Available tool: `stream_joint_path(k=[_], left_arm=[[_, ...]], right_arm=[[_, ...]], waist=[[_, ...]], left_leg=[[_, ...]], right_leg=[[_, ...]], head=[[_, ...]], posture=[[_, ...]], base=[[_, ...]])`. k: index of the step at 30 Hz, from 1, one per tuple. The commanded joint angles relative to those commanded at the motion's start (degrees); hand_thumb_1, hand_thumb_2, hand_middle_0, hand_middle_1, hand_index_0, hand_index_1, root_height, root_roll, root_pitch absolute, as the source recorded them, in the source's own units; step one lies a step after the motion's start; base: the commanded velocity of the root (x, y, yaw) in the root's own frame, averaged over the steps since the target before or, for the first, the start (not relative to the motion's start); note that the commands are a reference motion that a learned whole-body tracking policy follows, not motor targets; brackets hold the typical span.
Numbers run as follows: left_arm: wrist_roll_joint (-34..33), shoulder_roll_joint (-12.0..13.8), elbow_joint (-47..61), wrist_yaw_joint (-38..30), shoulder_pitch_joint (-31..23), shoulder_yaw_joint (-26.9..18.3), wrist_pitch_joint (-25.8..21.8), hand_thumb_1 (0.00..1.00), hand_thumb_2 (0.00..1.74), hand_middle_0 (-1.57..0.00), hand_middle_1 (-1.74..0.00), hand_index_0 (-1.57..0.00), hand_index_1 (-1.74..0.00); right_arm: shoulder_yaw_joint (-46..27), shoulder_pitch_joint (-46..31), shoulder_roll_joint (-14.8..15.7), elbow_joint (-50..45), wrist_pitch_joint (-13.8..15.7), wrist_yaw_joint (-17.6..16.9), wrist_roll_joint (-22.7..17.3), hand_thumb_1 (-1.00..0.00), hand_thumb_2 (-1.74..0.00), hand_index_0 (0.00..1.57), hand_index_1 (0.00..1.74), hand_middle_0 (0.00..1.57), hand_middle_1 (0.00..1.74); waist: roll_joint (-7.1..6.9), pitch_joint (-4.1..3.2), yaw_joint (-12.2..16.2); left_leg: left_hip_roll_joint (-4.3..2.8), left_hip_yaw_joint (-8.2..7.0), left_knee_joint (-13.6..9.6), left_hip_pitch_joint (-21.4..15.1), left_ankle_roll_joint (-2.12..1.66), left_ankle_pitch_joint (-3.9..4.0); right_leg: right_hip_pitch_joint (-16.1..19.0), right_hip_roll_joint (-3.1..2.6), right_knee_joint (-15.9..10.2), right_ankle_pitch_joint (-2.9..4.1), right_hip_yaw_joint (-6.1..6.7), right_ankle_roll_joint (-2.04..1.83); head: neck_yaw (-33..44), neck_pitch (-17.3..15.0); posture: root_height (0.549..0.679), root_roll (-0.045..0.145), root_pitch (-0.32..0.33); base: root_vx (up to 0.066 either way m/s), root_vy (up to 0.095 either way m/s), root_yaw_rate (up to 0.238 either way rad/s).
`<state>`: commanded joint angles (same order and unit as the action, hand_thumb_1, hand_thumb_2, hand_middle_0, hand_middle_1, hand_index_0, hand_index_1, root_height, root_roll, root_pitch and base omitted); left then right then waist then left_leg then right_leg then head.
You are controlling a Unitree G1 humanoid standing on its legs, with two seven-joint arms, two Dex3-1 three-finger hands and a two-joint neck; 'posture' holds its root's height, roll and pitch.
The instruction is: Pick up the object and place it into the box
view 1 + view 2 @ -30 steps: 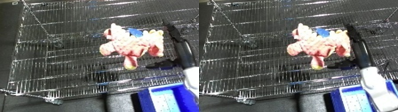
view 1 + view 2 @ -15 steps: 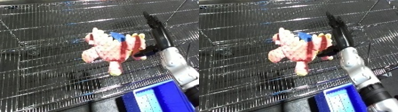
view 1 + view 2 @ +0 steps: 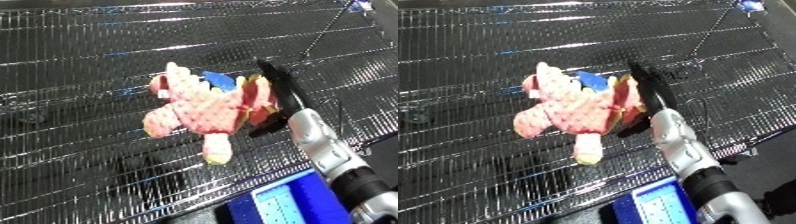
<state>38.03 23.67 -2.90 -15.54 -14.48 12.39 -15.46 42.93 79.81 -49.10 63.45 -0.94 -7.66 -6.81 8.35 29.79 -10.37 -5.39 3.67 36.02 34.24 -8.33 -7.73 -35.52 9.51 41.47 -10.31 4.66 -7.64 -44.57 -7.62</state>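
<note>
A pink plush toy (image 3: pixel 200 112) was seen lying on a wire-mesh shelf (image 3: pixel 80 55), near the middle of the view. A blue patch and yellow-tipped limbs were visible on the toy, with one limb stretched toward the near edge of the shelf. The right robot hand (image 3: pixel 277 92) was placed against the toy's right side, its black fingers (image 3: pixel 266 75) held straight and extended away from the camera along the toy's edge, touching it. The thumb (image 3: pixel 265 127) was seen spread toward the toy's lower right side; nothing was enclosed by the hand, and the toy was still resting on the mesh. The white and silver forearm (image 3: pixel 322 147) was seen entering from the lower right. A blue bin (image 3: pixel 293 200) was partly visible at the bottom edge, just below the shelf's near rim. The left robot hand was not shown in either view.
</note>
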Motion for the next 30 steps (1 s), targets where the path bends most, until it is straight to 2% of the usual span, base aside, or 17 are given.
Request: stream_joint_path(k=[6,14,26,30], left_arm=[[0.2,-0.1,-0.1,-0.3,-0.6,-0.1,-0.1,1.00,1.74,-1.57,-1.74,-1.57,-1.74],[-0.2,-0.2,0.4,-0.8,-0.6,-0.1,0.1,1.00,1.74,-1.57,-1.74,-1.57,-1.74],[-0.4,-0.7,0.6,-1.3,-0.3,-0.6,0.2,1.00,1.74,-1.57,-1.74,-1.57,-1.74],[-0.3,-0.7,0.6,-1.2,-0.4,-0.5,0.2,1.00,1.74,-1.57,-1.74,-1.57,-1.74]], right_arm=[[-1.3,-1.2,0.0,2.1,-0.8,0.7,-1.7,0.00,0.00,0.00,0.00,0.00,0.00],[-3.5,-3.5,0.0,3.4,-1.4,1.3,-3.9,-0.40,-0.70,0.63,0.70,0.63,0.70],[-4.1,-5.8,1.1,3.4,-1.4,1.2,-2.5,-1.00,-1.74,1.57,1.74,1.57,1.74],[-4.1,-6.2,1.3,3.6,-1.5,1.1,-2.2,-1.00,-1.74,1.57,1.74,1.57,1.74]], waist=[[0.48,0.00,-0.3],[0.47,0.00,-0.3],[0.06,0.00,0.3],[0.02,0.00,0.4]], left_leg=[[0.12,0.17,0.0,0.8,-0.05,0.01],[-0.06,0.07,-0.2,0.8,-0.07,-0.19],[-0.47,-0.29,-1.2,-0.2,-0.28,-0.27],[-0.54,-0.31,-1.3,-0.3,-0.31,-0.28]], right_leg=[[-0.6,0.27,0.3,-0.02,-0.17,-0.07],[-0.6,0.37,0.3,-0.12,-0.40,-0.22],[-0.1,0.30,-0.3,-0.43,-0.40,-0.38],[0.0,0.29,-0.2,-0.51,-0.45,-0.37]], head=[[0.4,1.6],[2.0,2.1],[3.4,1.2],[3.2,0.8]], posture=[[0.627,0.029,0.117],[0.628,0.029,0.123],[0.629,0.032,0.122],[0.629,0.032,0.121]], base=[[0.007,0.011,0.050],[0.005,0.012,-0.001],[0.000,0.008,-0.018],[-0.013,-0.004,-0.005]])
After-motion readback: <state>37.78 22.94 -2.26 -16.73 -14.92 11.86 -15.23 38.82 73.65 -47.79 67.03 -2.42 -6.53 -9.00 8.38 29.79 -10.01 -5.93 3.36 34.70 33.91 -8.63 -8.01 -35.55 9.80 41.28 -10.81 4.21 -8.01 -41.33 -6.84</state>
